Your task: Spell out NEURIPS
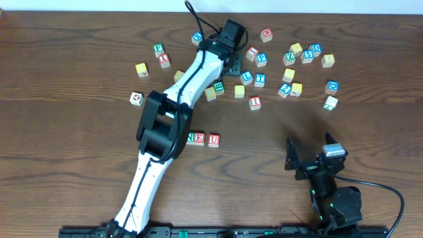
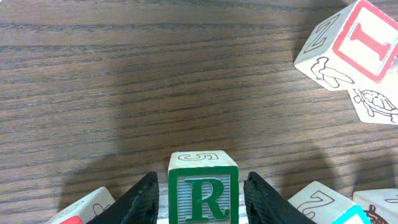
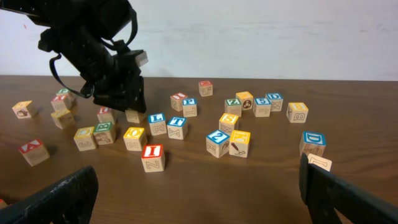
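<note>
A green R block (image 2: 203, 198) stands on the table between the jaws of my left gripper (image 2: 200, 177), with a small gap on each side; the gripper is open. In the overhead view the left gripper (image 1: 232, 63) reaches into the block cluster at the back and hides the R block. A row of blocks N (image 1: 191, 137), E (image 1: 200, 139), U (image 1: 213, 139) lies mid-table, the N partly under the left arm. A red I block (image 1: 255, 102) sits alone in front of the cluster; it also shows in the right wrist view (image 3: 152, 151). My right gripper (image 1: 309, 162) is open and empty.
Several loose letter blocks spread across the back of the table (image 1: 291, 63), with a few at the back left (image 1: 158, 56). Blocks crowd the left gripper on both sides (image 2: 323, 202). The red I block (image 2: 367, 37) lies to its lower right.
</note>
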Robot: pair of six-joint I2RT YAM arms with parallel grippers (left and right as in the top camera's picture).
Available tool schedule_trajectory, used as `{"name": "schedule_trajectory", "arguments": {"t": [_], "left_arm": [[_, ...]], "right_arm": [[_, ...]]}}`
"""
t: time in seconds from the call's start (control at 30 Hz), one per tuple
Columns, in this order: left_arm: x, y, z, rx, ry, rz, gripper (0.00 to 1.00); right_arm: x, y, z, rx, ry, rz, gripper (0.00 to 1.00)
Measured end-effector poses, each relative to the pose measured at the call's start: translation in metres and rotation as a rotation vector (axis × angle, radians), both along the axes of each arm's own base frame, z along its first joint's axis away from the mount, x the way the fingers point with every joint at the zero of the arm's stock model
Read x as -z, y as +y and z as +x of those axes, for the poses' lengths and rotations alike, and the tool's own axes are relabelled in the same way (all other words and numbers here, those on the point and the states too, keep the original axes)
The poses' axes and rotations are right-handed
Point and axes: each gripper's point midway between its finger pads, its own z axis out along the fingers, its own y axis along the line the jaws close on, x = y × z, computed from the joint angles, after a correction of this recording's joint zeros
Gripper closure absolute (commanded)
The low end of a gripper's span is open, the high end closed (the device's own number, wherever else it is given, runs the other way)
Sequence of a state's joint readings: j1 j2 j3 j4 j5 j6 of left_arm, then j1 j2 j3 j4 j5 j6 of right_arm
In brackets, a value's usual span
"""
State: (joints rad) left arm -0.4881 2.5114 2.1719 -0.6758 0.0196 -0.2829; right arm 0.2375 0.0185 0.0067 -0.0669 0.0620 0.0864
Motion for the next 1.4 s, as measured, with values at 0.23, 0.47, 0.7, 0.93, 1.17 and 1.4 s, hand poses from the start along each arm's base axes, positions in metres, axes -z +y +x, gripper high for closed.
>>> {"name": "schedule_trajectory", "arguments": {"t": [0.23,0.47,0.7,0.93,1.17,1.4], "left_arm": [[-0.0002,-0.0003,0.0005,0.000,-0.002,-0.001,0.56],[-0.0002,-0.0003,0.0005,0.000,-0.002,-0.001,0.57],[-0.0001,-0.0002,0.0003,0.000,-0.002,-0.001,0.57],[0.0056,0.0016,-0.0030,0.000,0.012,0.006,0.57],[0.0053,0.0008,-0.0016,0.000,0.005,0.003,0.57],[0.0015,-0.0027,0.0050,0.000,-0.025,-0.013,0.57]], "right_arm": [[0.0000,0.0000,0.0000,0.000,0.000,0.000,0.01],[0.0000,0.0000,0.0000,0.000,0.000,0.000,0.01],[0.0000,0.0000,0.0000,0.000,0.000,0.000,0.01],[0.0000,0.0000,0.0000,0.000,0.000,0.000,0.01],[0.0000,0.0000,0.0000,0.000,0.000,0.000,0.01],[0.0000,0.0000,0.0000,0.000,0.000,0.000,0.01]]}}
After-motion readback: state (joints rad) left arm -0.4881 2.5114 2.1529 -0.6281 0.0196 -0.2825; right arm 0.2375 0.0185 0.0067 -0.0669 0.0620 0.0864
